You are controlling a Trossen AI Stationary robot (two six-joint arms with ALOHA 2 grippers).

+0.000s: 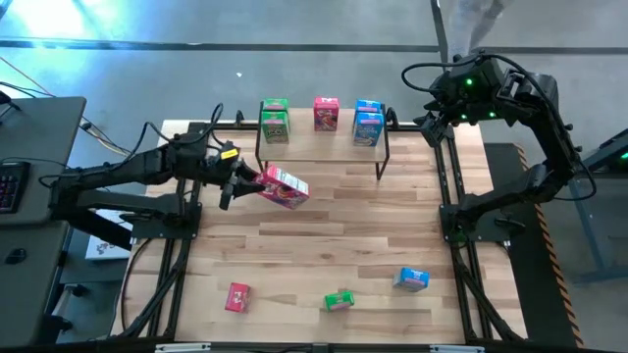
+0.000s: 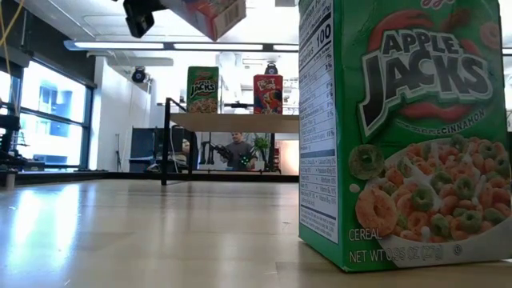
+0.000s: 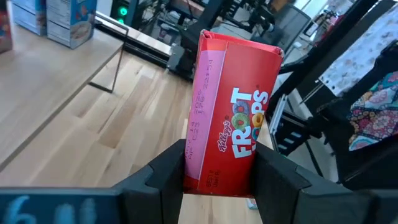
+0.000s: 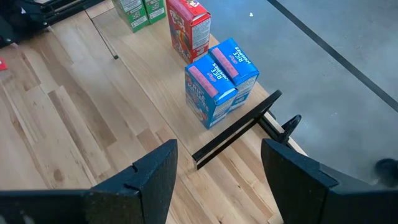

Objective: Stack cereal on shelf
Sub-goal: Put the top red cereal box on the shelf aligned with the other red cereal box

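Pale butcher-block planks are forming the table (image 1: 324,235), and the shelf (image 1: 294,147), a light board on thin black legs, is standing along its far edge. Two green cereal boxes (image 1: 275,120), one red-pink box (image 1: 326,113) and two blue boxes (image 1: 368,122) are sitting upright in a row on that board. The left gripper (image 1: 243,182) is hanging above the table just in front of the shelf's left end, its dark fingers (image 3: 163,177) clamping a glossy red Froot Loops box (image 1: 285,187) by its sides. Along the near edge, another red-pink box (image 1: 237,297), a green Apple Jacks box (image 1: 340,300) and a blue box (image 1: 411,279) are waiting. The right gripper (image 4: 217,165) is hovering just beside the shelf's right end, fingers spread and holding nothing.
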